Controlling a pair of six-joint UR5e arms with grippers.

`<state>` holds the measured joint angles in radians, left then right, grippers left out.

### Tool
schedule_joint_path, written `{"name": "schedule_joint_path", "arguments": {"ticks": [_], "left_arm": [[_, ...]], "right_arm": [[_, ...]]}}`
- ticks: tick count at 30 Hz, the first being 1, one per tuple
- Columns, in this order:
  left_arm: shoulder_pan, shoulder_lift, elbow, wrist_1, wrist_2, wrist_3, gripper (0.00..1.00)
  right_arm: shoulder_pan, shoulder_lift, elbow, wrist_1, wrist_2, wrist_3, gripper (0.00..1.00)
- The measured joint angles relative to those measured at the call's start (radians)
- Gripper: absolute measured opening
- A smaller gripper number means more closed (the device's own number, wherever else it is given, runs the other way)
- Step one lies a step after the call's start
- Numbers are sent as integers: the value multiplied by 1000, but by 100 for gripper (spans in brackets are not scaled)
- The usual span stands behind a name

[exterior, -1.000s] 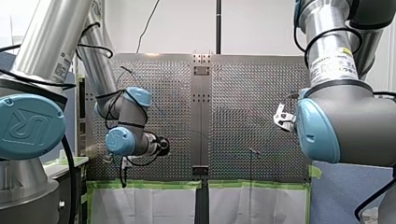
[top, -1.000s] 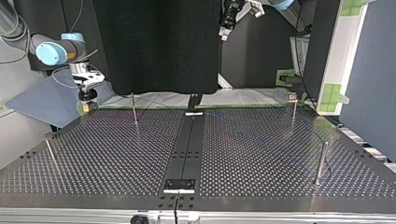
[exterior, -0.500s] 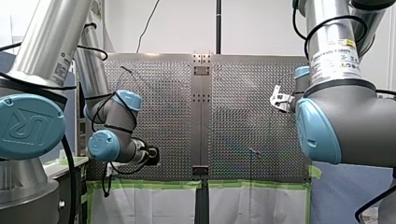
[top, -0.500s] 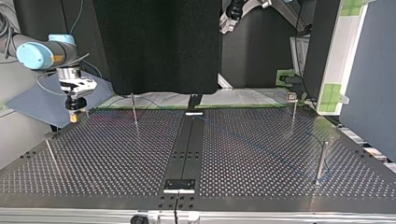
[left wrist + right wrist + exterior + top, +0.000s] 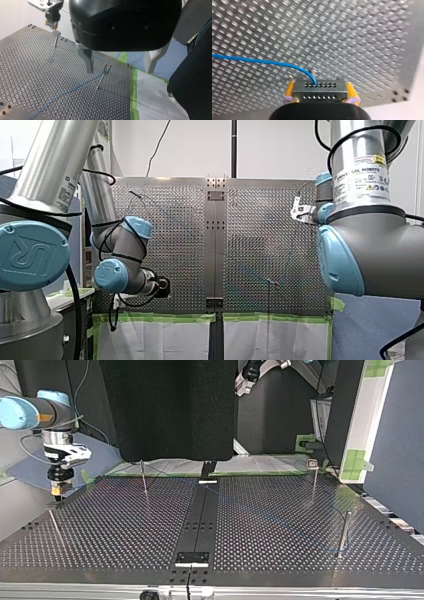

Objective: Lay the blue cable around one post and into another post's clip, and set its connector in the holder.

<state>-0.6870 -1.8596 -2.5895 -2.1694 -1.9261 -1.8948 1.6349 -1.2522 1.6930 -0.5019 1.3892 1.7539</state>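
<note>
Above table [image 5: 362, 37] corner | right end effector [image 5: 320, 87] clamps connector [image 5: 320, 91] | left end effector [image 5: 119, 71] agape

In the top view, four posts are set on the bench [image 5: 280, 525]: a rear clip post [image 5: 144, 479] left of centre, a block-topped post [image 5: 314, 479] at rear right, a front post [image 5: 344, 532] at right, and a holder post [image 5: 55, 527] at the left edge. The connector [image 5: 320, 90] is held between the fingers [image 5: 290, 88] of the right gripper [image 5: 58, 493], just above the holder [image 5: 53, 505]. The cable [image 5: 262, 61] is led from it across the bench, past the clip post.
</note>
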Motion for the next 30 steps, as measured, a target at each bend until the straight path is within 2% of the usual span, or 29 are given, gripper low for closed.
{"name": "schedule_joint_path", "arguments": {"ticks": [3, 7, 14, 19, 23, 25, 30], "left_arm": [[0, 0, 1, -5, -1, -1, 100], [0, 0, 2, -16, -6, -1, 100], [0, 0, 2, -25, -13, -1, 100], [0, 0, 3, -28, -14, -1, 100], [0, 0, 3, -36, -15, -1, 100], [0, 0, 3, -39, -15, -1, 100], [0, 0, 3, -47, -15, 0, 100]], "right_arm": [[-2, -19, -2, 0, 24, -24, 0], [-4, -7, -9, 0, 61, -65, 0], [-7, 42, -12, -6, 72, -122, 0], [-14, 53, -15, -9, 47, -166, 0], [-22, 56, -31, 10, 18, -197, 0], [-27, 58, -46, 27, 1, -205, 0], [-38, 77, -80, 63, -35, -209, 0]]}}
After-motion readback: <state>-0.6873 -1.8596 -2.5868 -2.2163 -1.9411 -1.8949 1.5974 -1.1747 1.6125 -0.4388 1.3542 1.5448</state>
